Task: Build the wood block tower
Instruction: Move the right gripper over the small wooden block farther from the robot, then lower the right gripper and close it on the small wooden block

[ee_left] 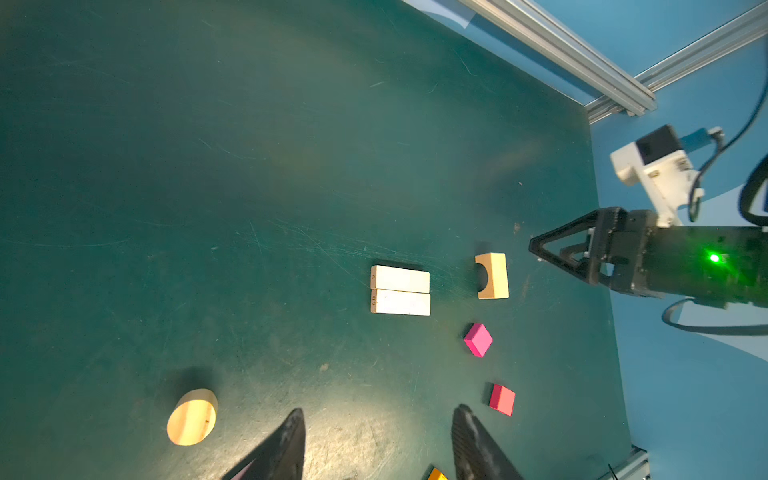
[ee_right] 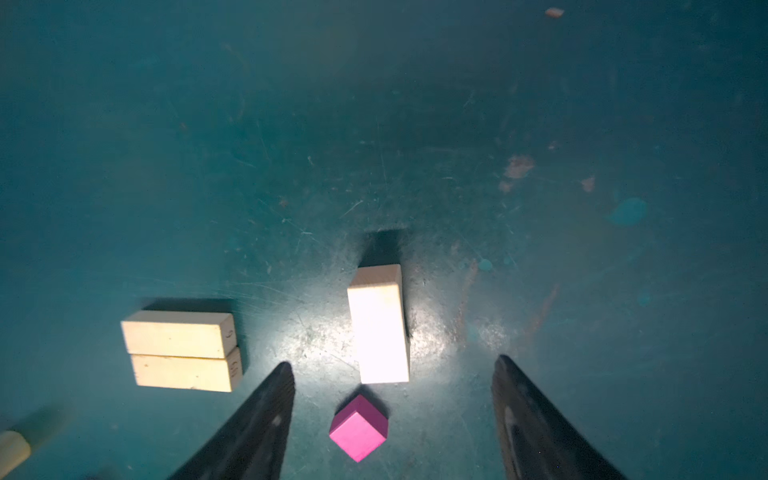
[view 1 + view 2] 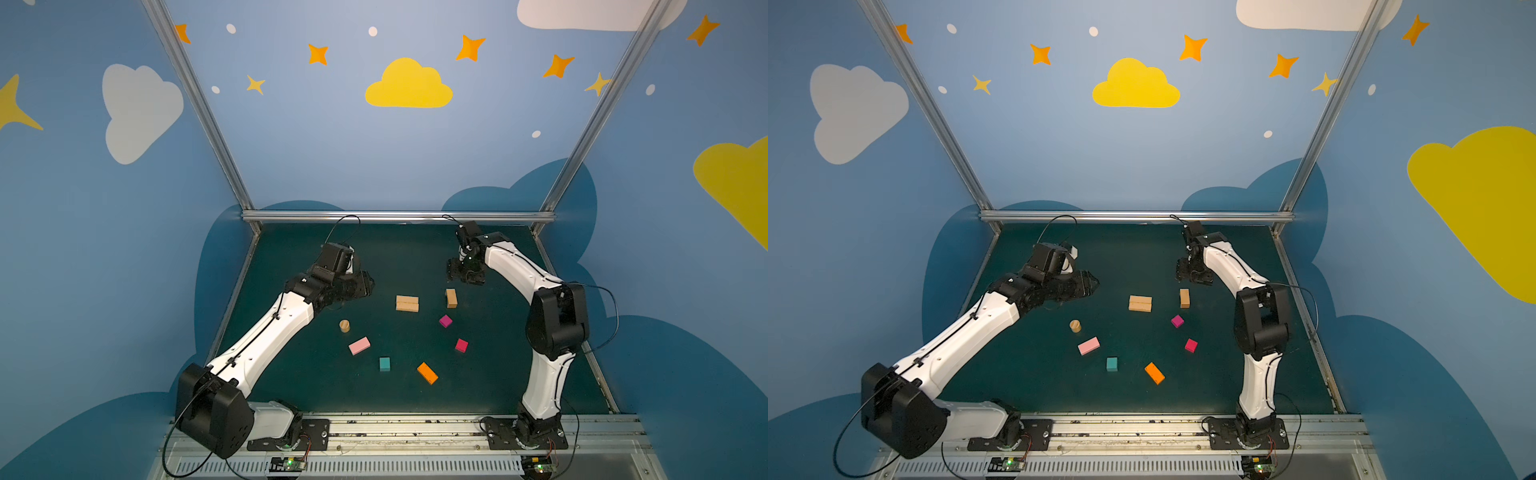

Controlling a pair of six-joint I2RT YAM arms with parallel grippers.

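Nearest: orange oblong point(image 3: 427, 372) and teal cube point(image 3: 385, 364), apart, flat on the tabletop point(image 3: 415, 257).
Next: pink oblong point(image 3: 359, 345) at left, red cube point(image 3: 461, 345) at right.
Middle: cylinder point(image 3: 344, 326) on end at left; magenta cube point(image 3: 445, 321) at right.
Beyond: tan pair point(image 3: 407, 303), two oblongs touching along their long sides; notched tan block point(image 3: 451, 298) near on the right, with the magenta cube close to its near end.
Left end effector point(image 3: 369, 286): fingers partly spread, empty, above the tabletop beyond the cylinder, left of the tan pair.
Right end effector point(image 3: 455, 272): fingers wide, empty, just beyond the notched tan block.
Farthest: rail point(image 3: 399, 216).
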